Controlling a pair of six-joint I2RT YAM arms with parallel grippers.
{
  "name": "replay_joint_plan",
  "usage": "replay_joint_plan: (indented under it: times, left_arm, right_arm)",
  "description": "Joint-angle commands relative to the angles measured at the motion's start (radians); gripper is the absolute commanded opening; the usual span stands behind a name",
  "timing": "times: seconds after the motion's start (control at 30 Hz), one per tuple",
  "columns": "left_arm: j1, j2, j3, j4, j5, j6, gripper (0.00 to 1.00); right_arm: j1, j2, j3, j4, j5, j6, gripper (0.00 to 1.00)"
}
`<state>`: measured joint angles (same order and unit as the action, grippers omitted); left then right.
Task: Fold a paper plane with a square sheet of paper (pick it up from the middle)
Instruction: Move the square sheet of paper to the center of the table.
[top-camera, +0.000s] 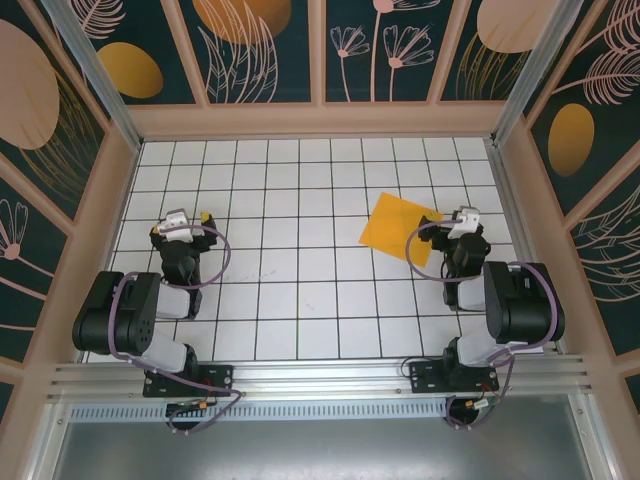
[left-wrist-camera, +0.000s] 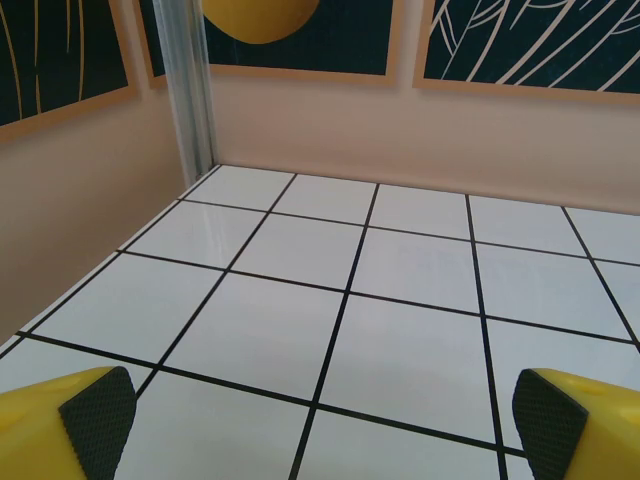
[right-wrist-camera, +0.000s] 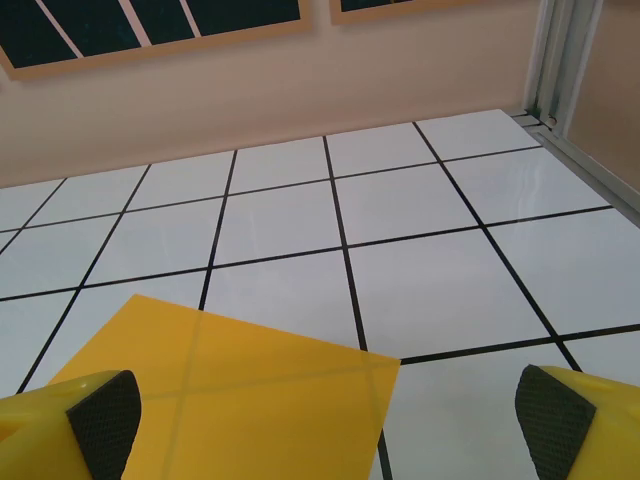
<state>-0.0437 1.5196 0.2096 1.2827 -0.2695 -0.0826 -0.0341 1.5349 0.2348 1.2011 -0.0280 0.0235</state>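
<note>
The square sheet of paper (top-camera: 398, 225) lies flat and unfolded on the desk (top-camera: 300, 290), right of centre and turned askew to the grid lines (top-camera: 298, 235). In the right wrist view the sheet (right-wrist-camera: 230, 390) takes up the lower left, with one corner pointing right; faint lines cross it, and I cannot tell whether they are creases or the grid showing through.

The right end effector (top-camera: 462, 218) hangs just beside the sheet's right corner. Its jaws are spread wide and hold nothing, and one pad (right-wrist-camera: 100, 410) sits over the paper while the other sits over bare tile. The left end effector (top-camera: 190, 222) is well apart on the far left, also spread wide and empty, above bare tiles (left-wrist-camera: 320, 420).

The step in hand looks like the first pickup, and no fold has been made yet. To do it well, the right arm should shift left until it is over the sheet's middle rather than its corner. It should then come down squarely and close gently, so that the thin paper buckles upward between the pads. Pressing too hard or dragging sideways would probably skid the sheet across the glossy surface or crumple it.
</note>
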Motion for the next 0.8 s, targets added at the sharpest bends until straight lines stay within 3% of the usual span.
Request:
replay_joint_plan:
  times: [0.0,0.63,0.77]
  left_arm:
    - [0.008,0.004,0.003,0.042,-0.003,-0.011,0.98]
    - [0.008,0.002,0.002,0.045,0.018,0.0,0.99]
    - [0.008,-0.038,-0.008,0.034,0.015,-0.005,0.98]
  right_arm:
    - [-0.007,0.005,0.004,0.032,-0.015,-0.011,0.99]
    - [-0.007,0.002,0.0,0.041,-0.011,-0.009,0.99]
    - [-0.006,-0.153,0.005,-0.097,0.076,0.022,0.99]
